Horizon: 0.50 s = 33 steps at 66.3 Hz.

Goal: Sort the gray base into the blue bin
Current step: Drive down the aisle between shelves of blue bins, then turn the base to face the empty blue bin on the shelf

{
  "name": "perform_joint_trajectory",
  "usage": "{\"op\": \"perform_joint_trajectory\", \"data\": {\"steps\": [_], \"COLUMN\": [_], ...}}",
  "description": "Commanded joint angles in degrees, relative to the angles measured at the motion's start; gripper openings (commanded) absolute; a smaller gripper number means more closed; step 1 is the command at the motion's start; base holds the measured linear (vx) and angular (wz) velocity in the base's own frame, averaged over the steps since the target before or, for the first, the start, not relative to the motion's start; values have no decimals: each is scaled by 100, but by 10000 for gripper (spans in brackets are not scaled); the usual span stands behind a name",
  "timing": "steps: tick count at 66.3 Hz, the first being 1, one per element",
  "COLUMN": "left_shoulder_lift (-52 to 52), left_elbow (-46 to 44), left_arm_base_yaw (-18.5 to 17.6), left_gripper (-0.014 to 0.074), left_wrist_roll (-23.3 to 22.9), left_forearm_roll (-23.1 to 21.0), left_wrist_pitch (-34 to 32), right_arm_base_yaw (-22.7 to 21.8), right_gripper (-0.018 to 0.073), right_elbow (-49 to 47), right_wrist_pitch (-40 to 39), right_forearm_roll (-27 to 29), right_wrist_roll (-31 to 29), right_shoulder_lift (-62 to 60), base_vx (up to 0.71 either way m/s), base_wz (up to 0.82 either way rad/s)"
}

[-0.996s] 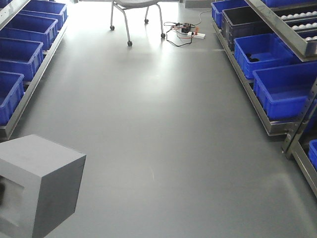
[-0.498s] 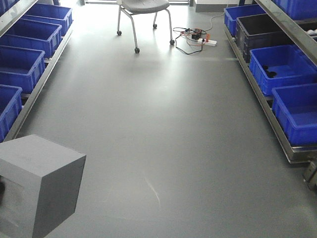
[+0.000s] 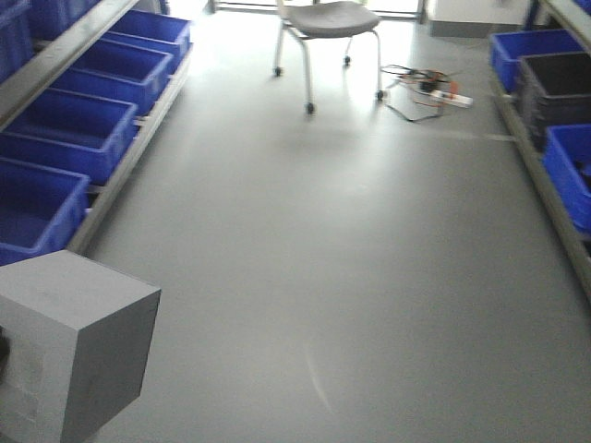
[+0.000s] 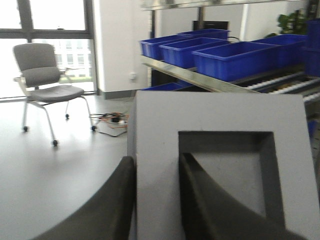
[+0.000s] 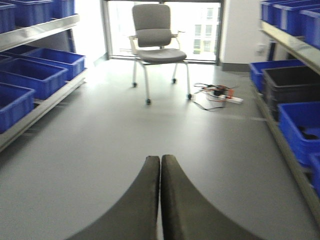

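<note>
Pinching one wall of the gray base (image 4: 220, 115) — a finger (image 4: 200, 200) in its recess — the left end effector (image 4: 156, 165) holds it steady for the blue bin (image 3: 55, 152); the right end effector (image 5: 160, 159) is closed, empty.

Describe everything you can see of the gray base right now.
The gray base is a matte light-gray cube with sharp edges and a square recess sunk into one face. The left gripper holds it: one dark finger sits inside the recess and the other outside, pinching the wall between them. In the front view it fills the lower-left corner, above the floor.
</note>
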Motion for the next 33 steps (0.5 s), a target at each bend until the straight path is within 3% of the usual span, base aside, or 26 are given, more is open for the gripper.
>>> {"op": "perform_joint_trajectory", "data": {"steps": [1, 12, 33], "left_shoulder_lift": [32, 32, 32], "left_elbow": [-174, -174, -174], "left_arm_base_yaw": [-33, -33, -33], "left_gripper": [-6, -6, -6], "left_wrist_roll": [-57, -57, -57], "left_forearm_roll": [-12, -12, -12], "left_wrist_pitch": [-645, -645, -645], "right_arm_base_yaw": [-26, -26, -26], "right_gripper": [-9, -9, -9], "right_elbow": [83, 83, 83], "right_wrist_pitch": [-423, -429, -429], "right_forearm_roll": [-35, -35, -35], "right_wrist_roll": [-31, -31, -31], "right_shoulder_lift": [-65, -65, -65], "base_vx": [29, 27, 23], "base_wz": [56, 74, 97]}}
